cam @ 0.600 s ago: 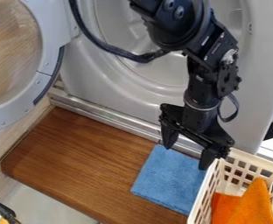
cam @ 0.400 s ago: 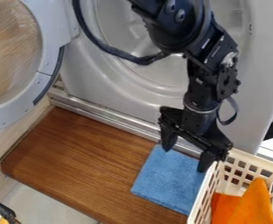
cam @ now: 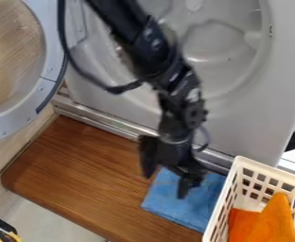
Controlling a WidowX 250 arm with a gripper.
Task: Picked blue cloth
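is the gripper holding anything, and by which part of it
Nothing is held: the gripper is open over the blue cloth, which lies flat on the wooden board.

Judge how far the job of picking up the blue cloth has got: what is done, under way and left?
Done: seemingly only the positioning; the hand is over the blue cloth, its fingers apart. In hand: nothing visible; the cloth lies on the wooden board, beside the basket. Left: probably closing on it and lifting.
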